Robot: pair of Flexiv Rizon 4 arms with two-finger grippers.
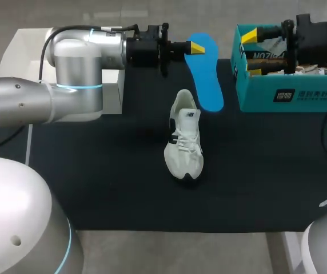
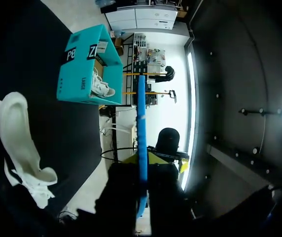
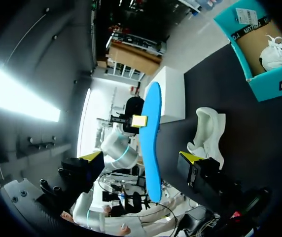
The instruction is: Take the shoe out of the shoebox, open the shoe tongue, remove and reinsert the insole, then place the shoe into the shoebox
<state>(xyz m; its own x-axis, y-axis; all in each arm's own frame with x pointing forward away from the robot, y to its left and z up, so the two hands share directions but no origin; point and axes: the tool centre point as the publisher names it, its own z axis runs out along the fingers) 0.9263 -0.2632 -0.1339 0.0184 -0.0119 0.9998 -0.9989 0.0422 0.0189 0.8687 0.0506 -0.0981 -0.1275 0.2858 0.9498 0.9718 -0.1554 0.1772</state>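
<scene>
On the black mat [image 1: 95,182]: one white laced shoe [image 1: 184,138], lying at centre. Blue insole [image 1: 207,80], flat, smooth, round-ended, pinched near one end by left gripper [image 1: 195,48]. Teal cardboard shoebox [image 1: 289,96] at right. Right gripper [image 1: 252,54] over its corner, fingers spread wide, holding nothing.

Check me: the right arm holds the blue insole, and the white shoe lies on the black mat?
Not quite: the left gripper holds the insole, as the head view shows. The right gripper hangs open over the box. The shoe does lie on the mat.
</scene>
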